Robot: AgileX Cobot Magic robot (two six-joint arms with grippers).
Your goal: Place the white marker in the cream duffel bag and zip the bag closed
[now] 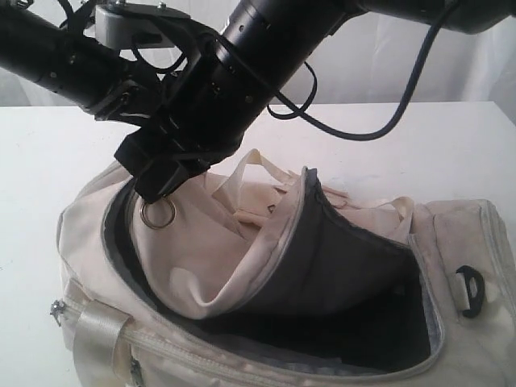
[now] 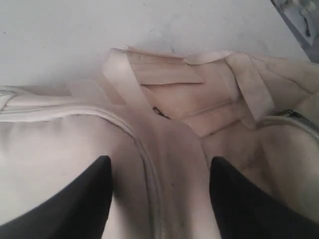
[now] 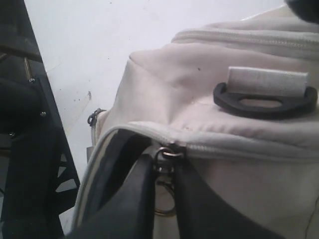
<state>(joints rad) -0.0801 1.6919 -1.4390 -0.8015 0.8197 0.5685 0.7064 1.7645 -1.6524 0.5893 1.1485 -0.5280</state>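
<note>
Cream duffel bag (image 1: pixel 242 266), inside dark | right tool (image 3: pixel 164 174) pinches zip pull (image 3: pixel 168 152); left tool (image 2: pixel 159 162) spread

White tabletop (image 1: pixel 451 137) — pale backdrop (image 1: pixel 363 64) behind, possibly curtain; soft even light.

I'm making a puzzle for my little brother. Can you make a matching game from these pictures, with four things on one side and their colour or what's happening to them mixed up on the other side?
Things
1. zipper pull
2. plastic loop
3. lining inside the bag
4. table

Matches
a. white
b. pinched between jaws
c. dark grey
d. black

Right pairs: 1-b, 2-d, 3-c, 4-a
</note>
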